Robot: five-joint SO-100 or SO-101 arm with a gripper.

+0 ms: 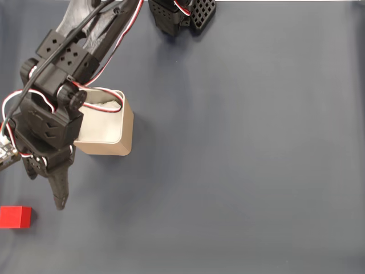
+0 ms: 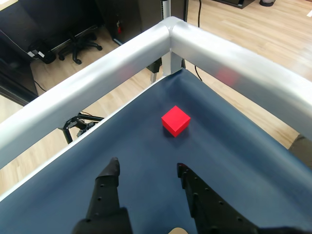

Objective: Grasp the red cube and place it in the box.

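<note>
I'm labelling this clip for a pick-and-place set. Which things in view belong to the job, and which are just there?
Part of the job:
- red cube, lying on the mat near its corner
- box, tan, partly under the arm
- gripper, open, short of the cube

Just there:
- dark blue mat
- silvery rail
- office chair on the floor beyond
</note>
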